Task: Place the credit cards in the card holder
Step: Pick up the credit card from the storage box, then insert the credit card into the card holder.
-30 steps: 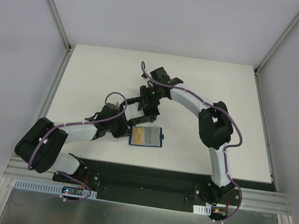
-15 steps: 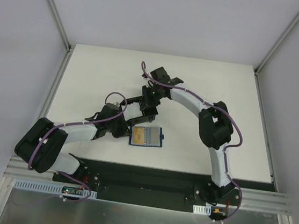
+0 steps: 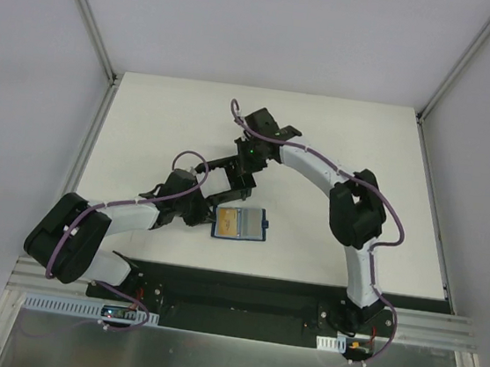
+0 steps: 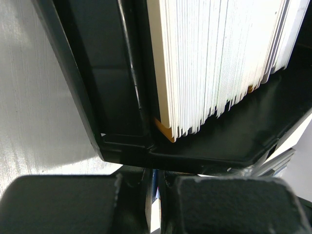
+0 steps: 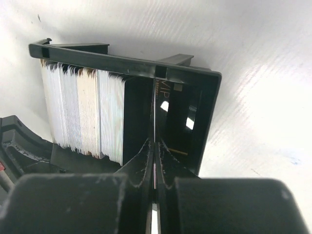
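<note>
The left pincer (image 3: 203, 217) is low over the white table (image 3: 144, 137). Its two fingers (image 4: 63, 204) are almost together. A thin blue strip is squeezed between them. It looks like the edge of the card holder (image 3: 242, 225), so the pincer is clamped on it. Just past the fingertips stands a black box (image 4: 122, 97) with open sides. A thick row of credit cards (image 4: 214, 63) stands on edge in the box, up and to the right of the fingers. The cards are white, and one has an orange corner at the bottom.

From above, the card holder lies flat and open on the table, right beside the left pincer on its right side. It is dark blue around the rim and lighter inside. A tan card (image 3: 222, 224) shows on the part nearest the left pincer.

The right pincer (image 3: 238, 183) is just behind the card holder, reaching in from the right arm. Its fingers (image 5: 73, 204) are pressed together on one thin card (image 5: 154, 112), seen from its edge like a white line. This card stands straight up inside the black box (image 5: 195, 78). The card sits in the bare part of the box. The row of credit cards (image 5: 83, 112) stands to the left of the fingertips, apart from the pinched card.
</note>
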